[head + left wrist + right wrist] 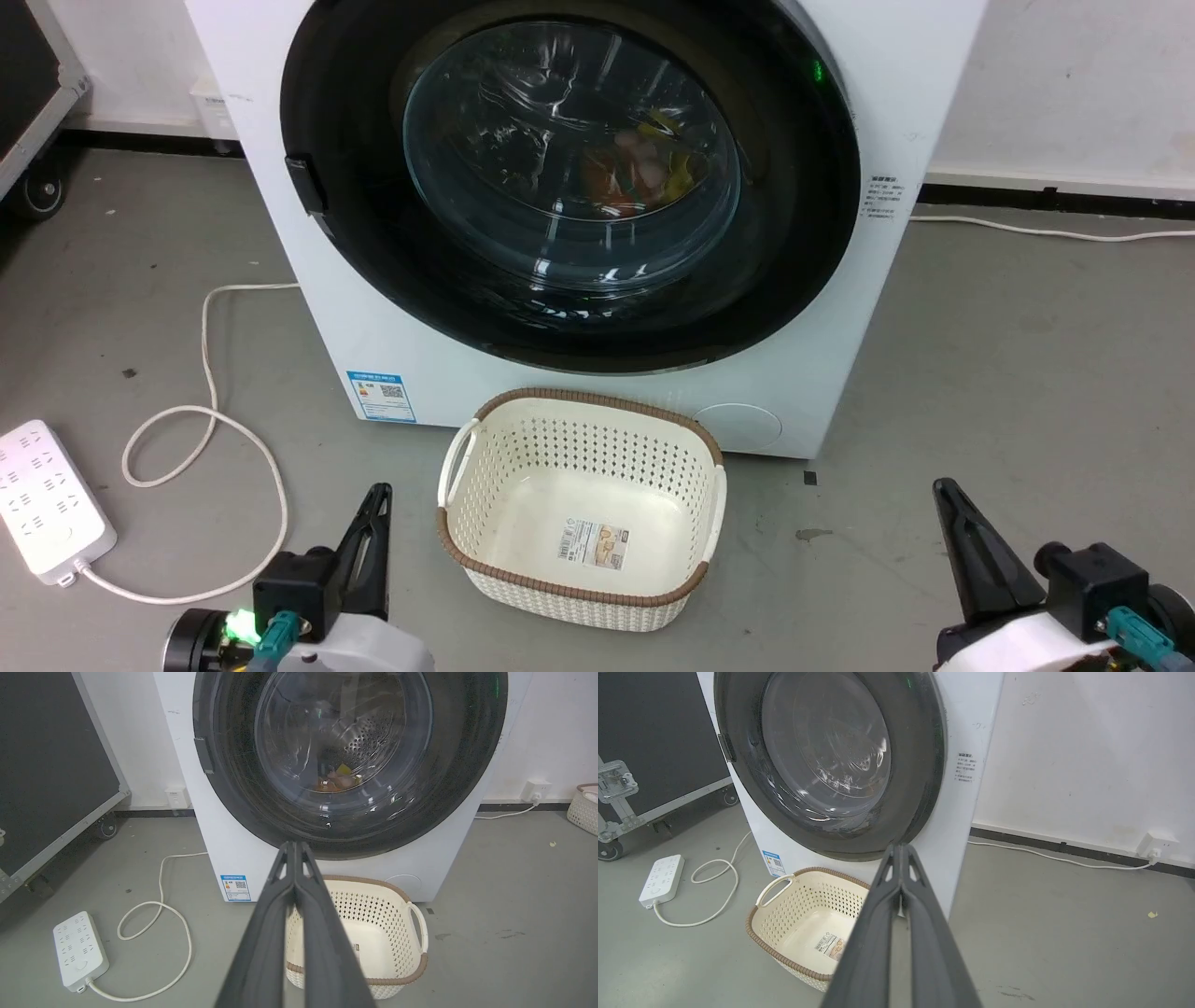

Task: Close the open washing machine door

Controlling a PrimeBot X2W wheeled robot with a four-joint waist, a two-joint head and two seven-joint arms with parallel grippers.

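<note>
Head view shows washing machine door [569, 177] well beyond left claw [380, 493] and right claw [944, 488], both closed.

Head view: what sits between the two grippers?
A cream laundry basket stands on the floor between the left gripper and the right gripper, touching neither, in front of the washing machine door. The head view shows this.
</note>
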